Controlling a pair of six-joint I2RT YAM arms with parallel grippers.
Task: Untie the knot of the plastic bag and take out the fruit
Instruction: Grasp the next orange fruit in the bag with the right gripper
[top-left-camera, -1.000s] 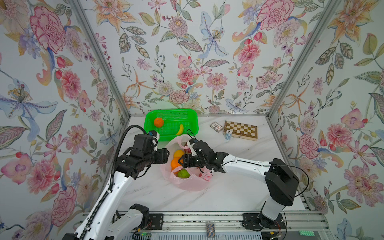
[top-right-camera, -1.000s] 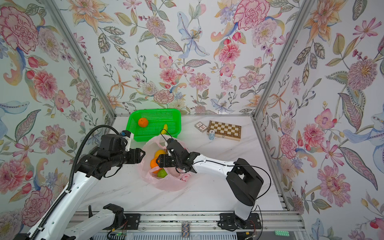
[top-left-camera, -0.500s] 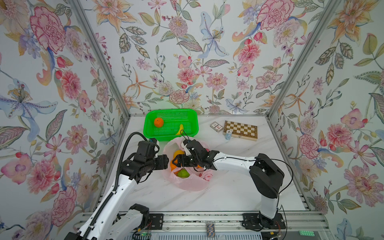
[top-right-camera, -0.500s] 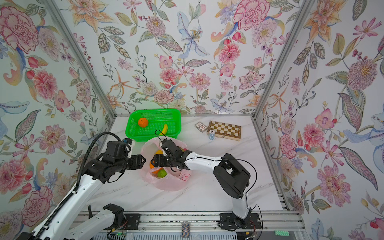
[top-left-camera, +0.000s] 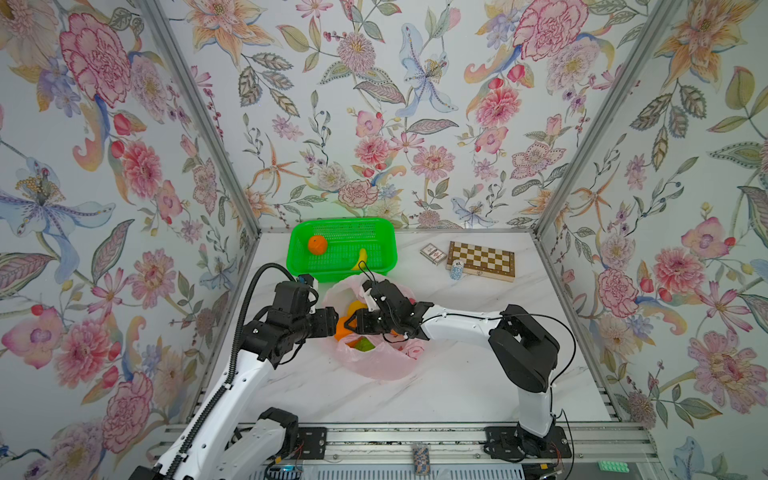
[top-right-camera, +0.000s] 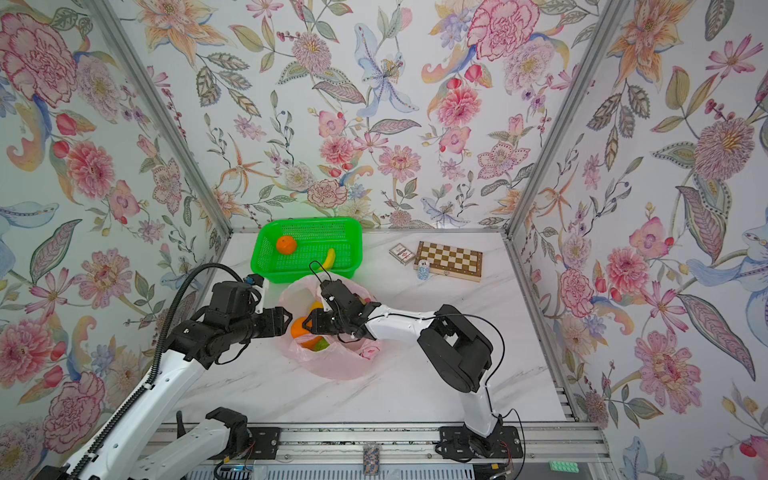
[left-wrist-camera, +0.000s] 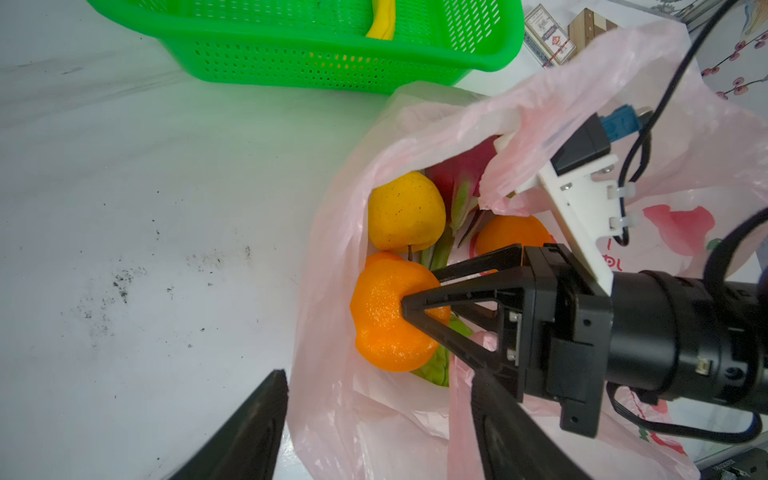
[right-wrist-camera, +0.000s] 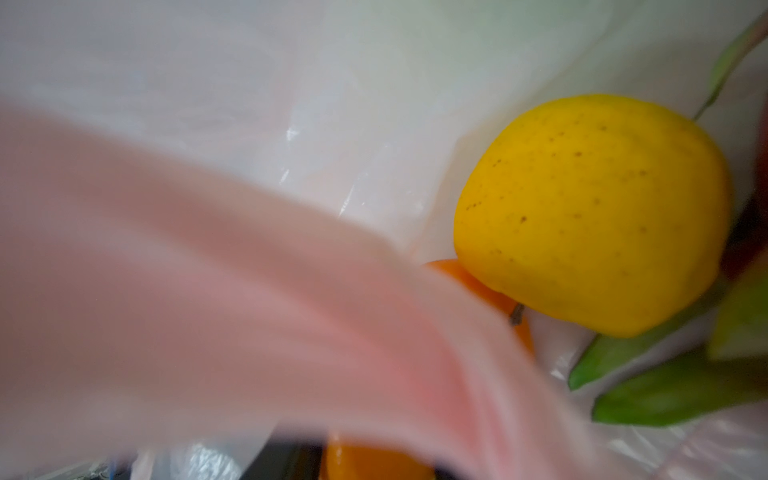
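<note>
**Desk:** Where's the bag on your feed?

**Operator:** I see the plastic bag (top-left-camera: 382, 365) mid-table on the white table (top-left-camera: 436, 386), its mouth open. My left gripper (left-wrist-camera: 378, 374) sits at the bag's left rim. Its jaws are wide, with pink film passing between them.

**Desk:** And the right?

**Operator:** My right gripper (left-wrist-camera: 419, 291) is inside the mouth, coming in from the right, and it's closing on an orange (left-wrist-camera: 382, 328). A green fruit (left-wrist-camera: 436, 365) lies just nearer. A yellow fruit (left-wrist-camera: 405, 212) and a dragon fruit (left-wrist-camera: 457, 174) sit beyond, all in the bag.

**Desk:** Farther back?

**Operator:** I have the green basket (top-left-camera: 299, 257) just past the bag, holding a second orange (top-left-camera: 317, 244) and a banana (top-left-camera: 360, 259). At the far right there's a chessboard (top-left-camera: 482, 259) with a card box (top-left-camera: 433, 253) beside it.
</note>
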